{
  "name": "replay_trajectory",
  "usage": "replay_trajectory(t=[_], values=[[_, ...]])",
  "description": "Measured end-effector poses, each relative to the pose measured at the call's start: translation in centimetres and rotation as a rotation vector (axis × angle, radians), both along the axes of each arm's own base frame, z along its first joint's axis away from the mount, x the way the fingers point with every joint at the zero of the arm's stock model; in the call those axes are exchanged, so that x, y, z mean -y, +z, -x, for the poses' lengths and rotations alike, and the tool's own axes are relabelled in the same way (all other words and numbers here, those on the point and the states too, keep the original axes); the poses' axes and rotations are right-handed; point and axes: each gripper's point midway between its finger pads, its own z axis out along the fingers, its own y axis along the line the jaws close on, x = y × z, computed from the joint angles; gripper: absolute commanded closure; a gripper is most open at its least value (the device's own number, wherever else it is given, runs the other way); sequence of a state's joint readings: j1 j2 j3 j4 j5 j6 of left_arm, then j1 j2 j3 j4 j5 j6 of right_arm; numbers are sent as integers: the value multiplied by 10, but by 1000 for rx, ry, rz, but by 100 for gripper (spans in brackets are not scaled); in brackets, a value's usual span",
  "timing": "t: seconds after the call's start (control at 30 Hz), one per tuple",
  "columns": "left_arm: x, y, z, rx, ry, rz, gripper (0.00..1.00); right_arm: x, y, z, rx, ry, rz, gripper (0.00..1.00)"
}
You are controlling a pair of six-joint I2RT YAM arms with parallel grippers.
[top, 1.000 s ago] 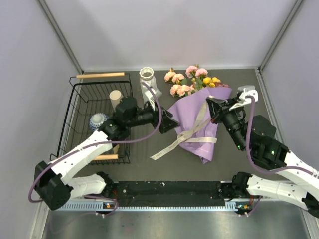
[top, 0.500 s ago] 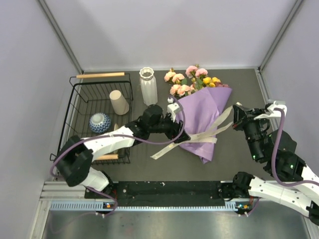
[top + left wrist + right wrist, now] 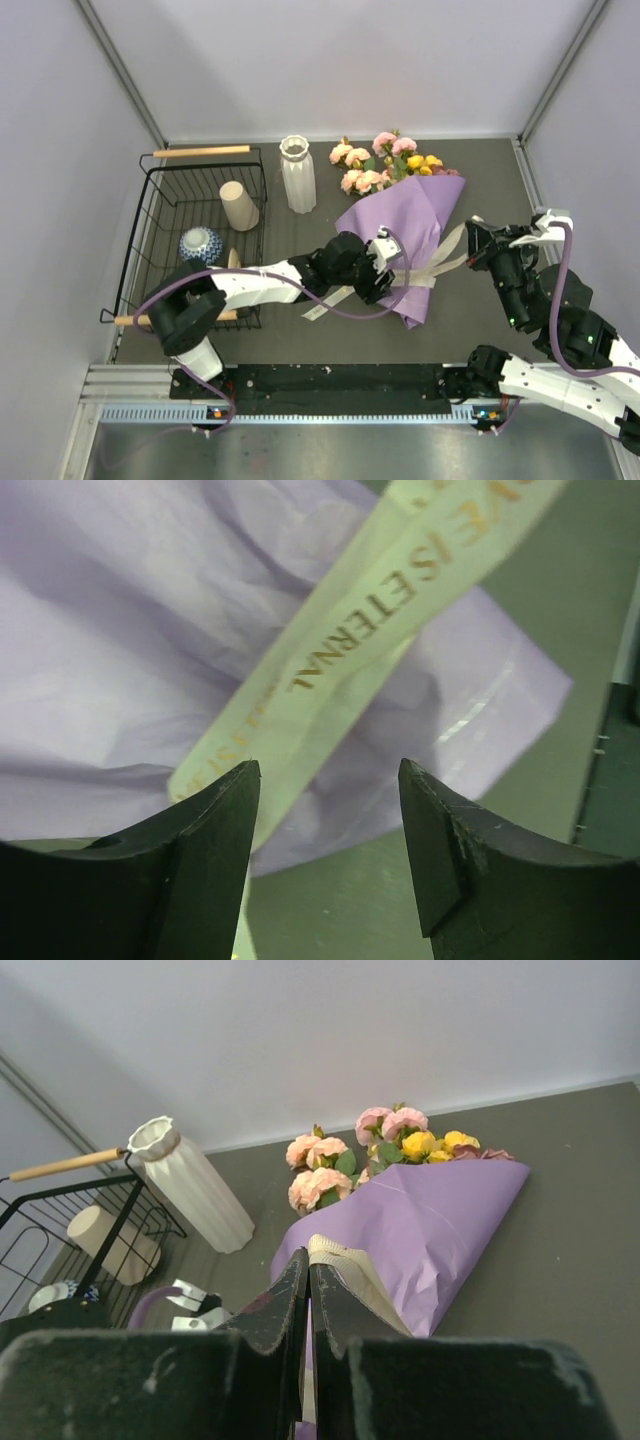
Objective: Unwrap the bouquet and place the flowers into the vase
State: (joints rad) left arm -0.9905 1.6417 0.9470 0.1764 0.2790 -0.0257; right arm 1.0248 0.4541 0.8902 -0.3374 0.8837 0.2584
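The bouquet [image 3: 405, 225] lies on the dark table in its lilac wrap, with the flowers [image 3: 385, 165] sticking out at the far end. A cream ribbon [image 3: 443, 258] runs taut from the wrap to my right gripper [image 3: 473, 238], which is shut on the ribbon's end [image 3: 335, 1252]. My left gripper [image 3: 392, 268] hovers open over the wrap's narrow lower end. In the left wrist view the printed ribbon [image 3: 380, 610] crosses the lilac paper just beyond its fingertips [image 3: 248, 778]. The white ribbed vase [image 3: 297, 175] stands upright, left of the flowers.
A black wire basket [image 3: 150, 230] with wooden handles sits at the left. It holds a beige cup [image 3: 238, 205] and a blue-patterned bowl [image 3: 199, 243]. A loose ribbon tail [image 3: 322, 307] trails on the table left of the wrap's tip.
My left arm has swung right from beside the basket to the bouquet's lower end, its jaws narrowing a little. My right gripper has drawn the ribbon end rightward off the wrap.
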Motion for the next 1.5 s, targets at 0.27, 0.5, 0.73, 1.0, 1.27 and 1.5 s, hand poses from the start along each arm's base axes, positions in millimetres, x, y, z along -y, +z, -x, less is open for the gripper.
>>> replay_trajectory(t=[0.27,0.5,0.73,1.0,1.27,1.5], values=[[-5,-27,-27,166,27,-141,33,-2,-4,1,-10,14,10,100],[3,-33,-35,203,-17,-209,45,-2,-5,1,-14,14,12,100],[11,-36,-44,208,-10,-231,55,-3,-5,1,-14,21,8,100],[10,-41,-54,229,25,-268,96,-6,-5,2,-16,35,-6,100],[-3,-10,-60,275,105,-262,100,-12,-7,1,-26,48,-3,100],[-39,126,-70,407,348,-36,100,-21,-11,-1,-42,70,4,100]])
